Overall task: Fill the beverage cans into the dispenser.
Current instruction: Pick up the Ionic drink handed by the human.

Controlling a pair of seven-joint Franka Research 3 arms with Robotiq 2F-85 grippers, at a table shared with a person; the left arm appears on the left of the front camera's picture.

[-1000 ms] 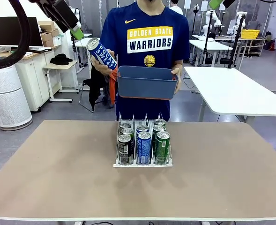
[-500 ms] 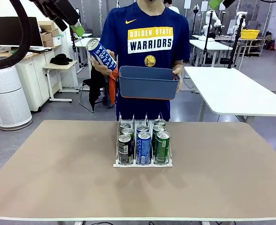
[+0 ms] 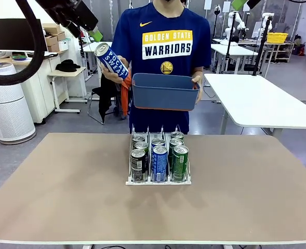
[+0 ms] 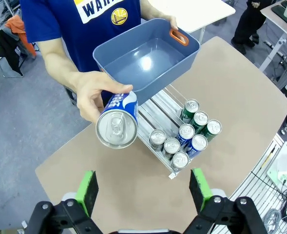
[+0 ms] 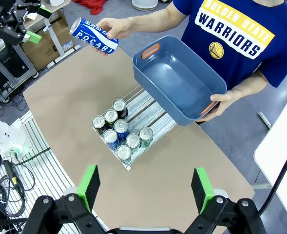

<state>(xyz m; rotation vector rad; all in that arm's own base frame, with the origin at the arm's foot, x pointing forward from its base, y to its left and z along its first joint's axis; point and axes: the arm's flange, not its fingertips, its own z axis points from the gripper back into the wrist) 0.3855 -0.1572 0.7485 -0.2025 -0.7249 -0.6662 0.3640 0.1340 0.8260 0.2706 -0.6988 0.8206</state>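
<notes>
A person behind the table holds a blue-and-white Pocari Sweat can (image 3: 111, 60) tilted in one hand and a blue bin (image 3: 164, 92) in the other. The dispenser (image 3: 158, 179) stands mid-table with several beverage cans in its lanes: dark left, blue middle, green right. My left gripper (image 3: 93, 31) hangs high at the upper left, near the held can, jaws open. In the left wrist view the can (image 4: 116, 124) sits beyond my open left gripper (image 4: 143, 191), untouched. My right gripper (image 5: 145, 188) is open, high above the dispenser (image 5: 124, 129) and the held can (image 5: 93, 35).
The blue bin (image 4: 148, 58) looks empty inside and is held above the table's far edge. The brown tabletop (image 3: 64, 187) is bare on both sides of the dispenser. A white table (image 3: 262, 101) stands behind on the right.
My left gripper has shifted a little to the right, toward the held can. The person's can and bin have barely moved.
</notes>
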